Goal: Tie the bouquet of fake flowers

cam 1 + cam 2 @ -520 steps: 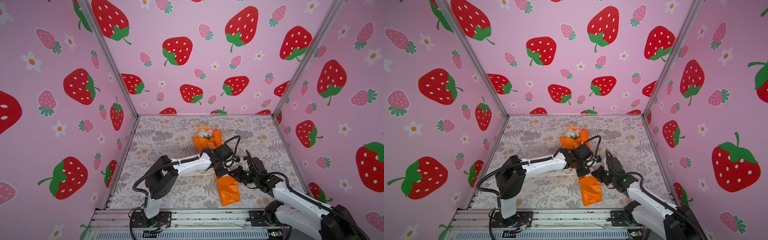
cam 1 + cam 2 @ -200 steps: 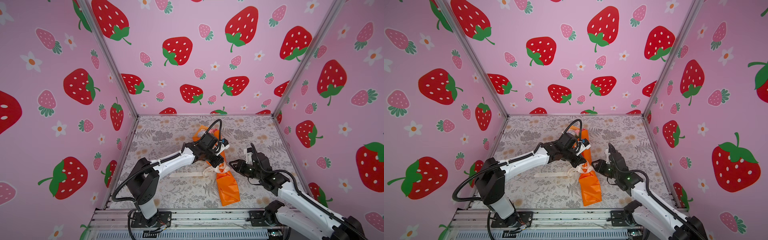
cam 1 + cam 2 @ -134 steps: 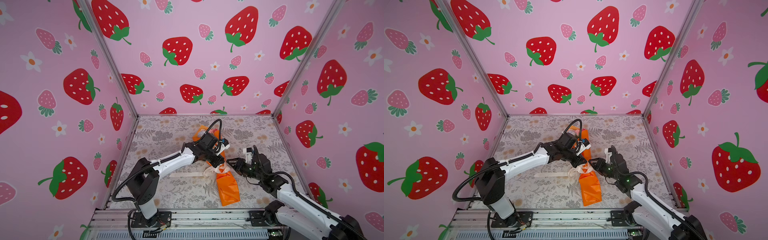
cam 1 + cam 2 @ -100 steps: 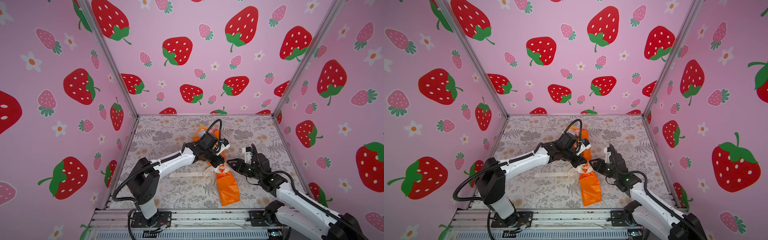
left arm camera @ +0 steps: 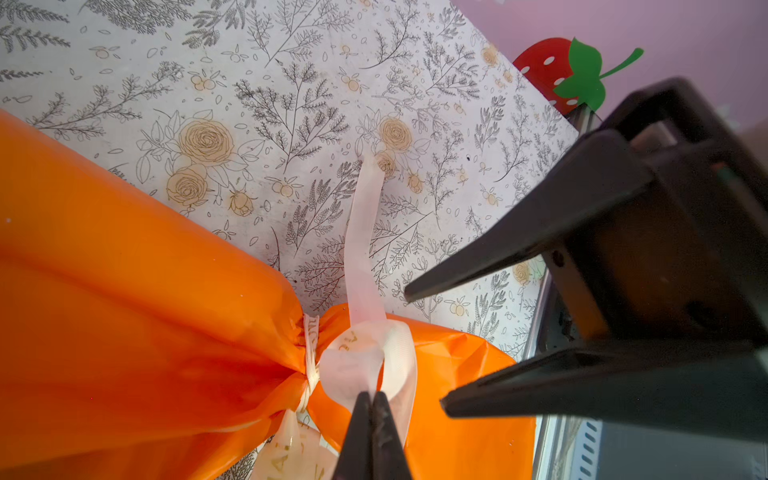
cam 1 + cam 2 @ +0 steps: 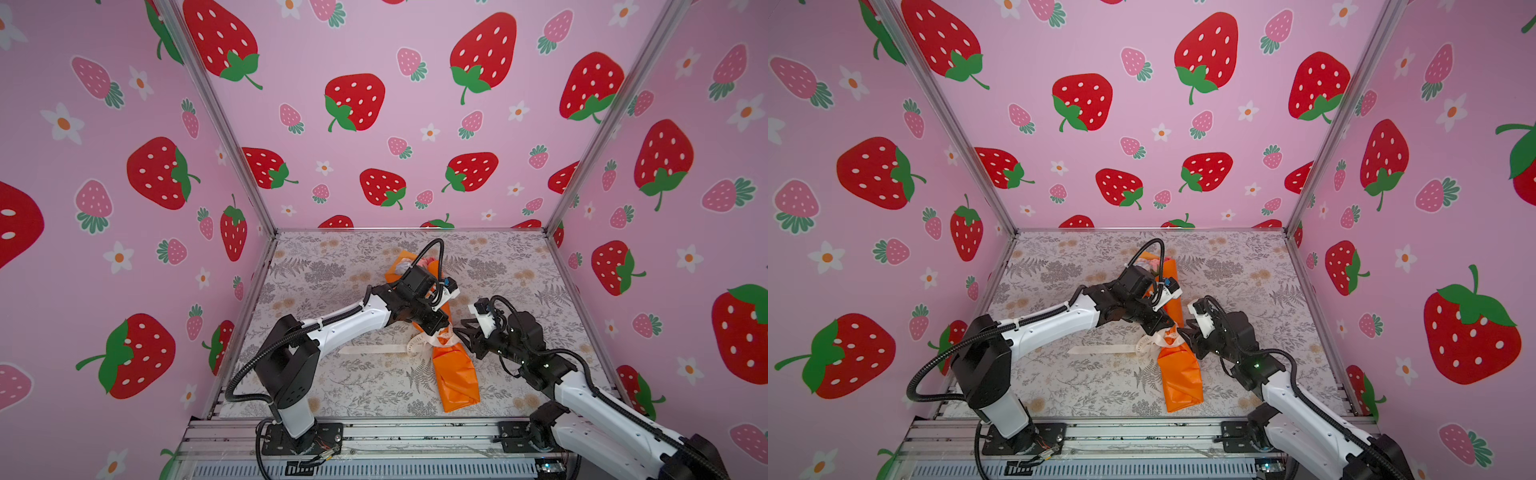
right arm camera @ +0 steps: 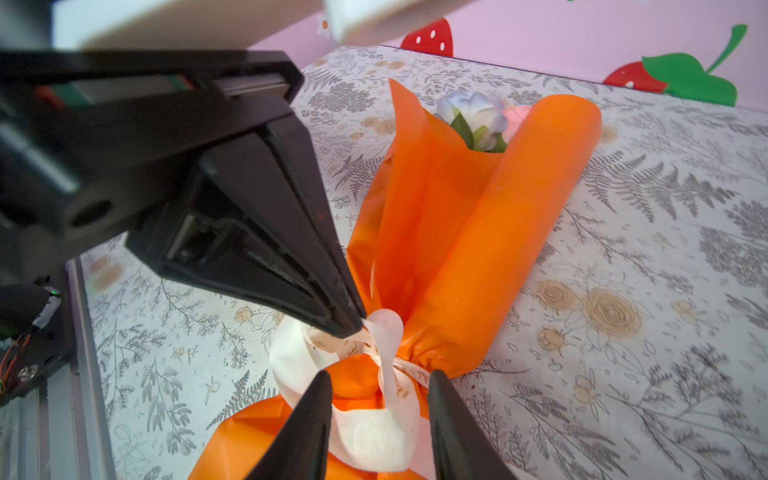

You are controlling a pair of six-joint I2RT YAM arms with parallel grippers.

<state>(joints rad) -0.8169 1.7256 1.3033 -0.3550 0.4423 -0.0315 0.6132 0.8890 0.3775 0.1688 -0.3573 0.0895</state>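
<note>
The bouquet of fake flowers [image 6: 455,374] [image 6: 1179,378] lies on the mat in orange paper, cinched at its waist. A white and a pink rose [image 7: 478,112] peek out of the far end. A cream ribbon [image 5: 365,249] [image 7: 374,432] is wound round the waist, and one tail [image 6: 374,349] trails left. My left gripper [image 5: 372,399] [image 6: 440,330] is shut on a ribbon loop at the knot. My right gripper [image 7: 378,376] [image 6: 461,332] is open, its fingers standing either side of the ribbon at the waist.
The floral mat [image 6: 332,270] is boxed in by pink strawberry walls on three sides. An aluminium rail [image 6: 374,436] carrying both arm bases runs along the front. The two grippers sit tip to tip over the knot.
The right gripper has risen and opened by the bouquet's waist. The left gripper has stayed shut at the knot.
</note>
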